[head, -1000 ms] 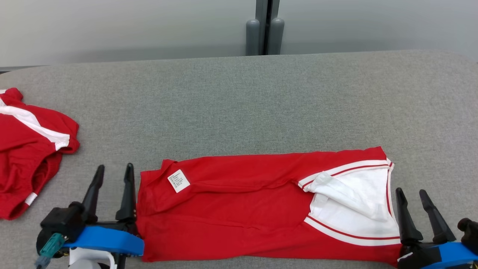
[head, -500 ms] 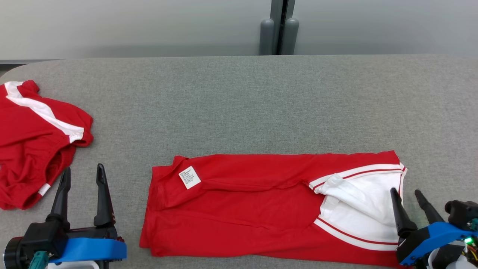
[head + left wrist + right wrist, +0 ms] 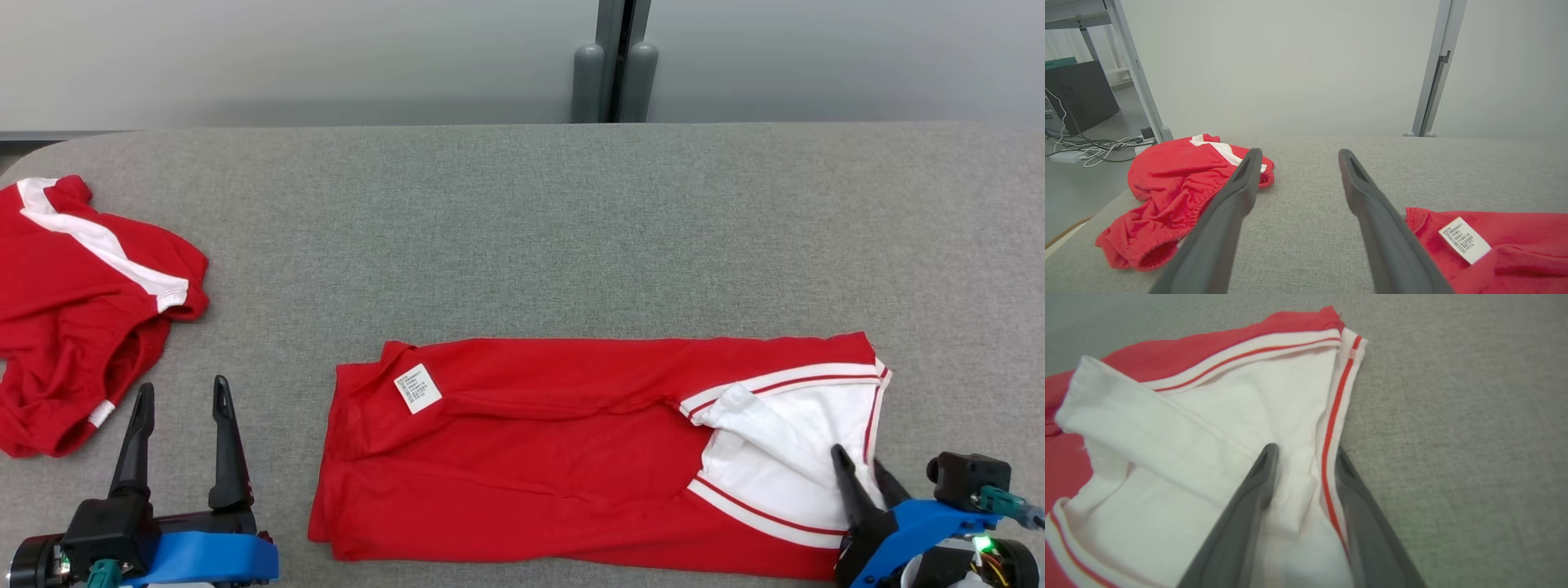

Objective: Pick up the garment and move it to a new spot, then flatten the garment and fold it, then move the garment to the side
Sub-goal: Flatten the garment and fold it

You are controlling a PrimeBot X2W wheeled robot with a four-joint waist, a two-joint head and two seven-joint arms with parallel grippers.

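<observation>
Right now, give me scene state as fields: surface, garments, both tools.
surface: grey fabric-covered table
main item: red garment, folded into a long flat band near the front edge, with its white striped-trim end toward the robot's right
label: white care label near its left end
other item: crumpled red-and-white garment, far left, apart from the band
left tool: open, between the two garments, touching neither
right tool: jaws apart, straddling the striped white edge
</observation>
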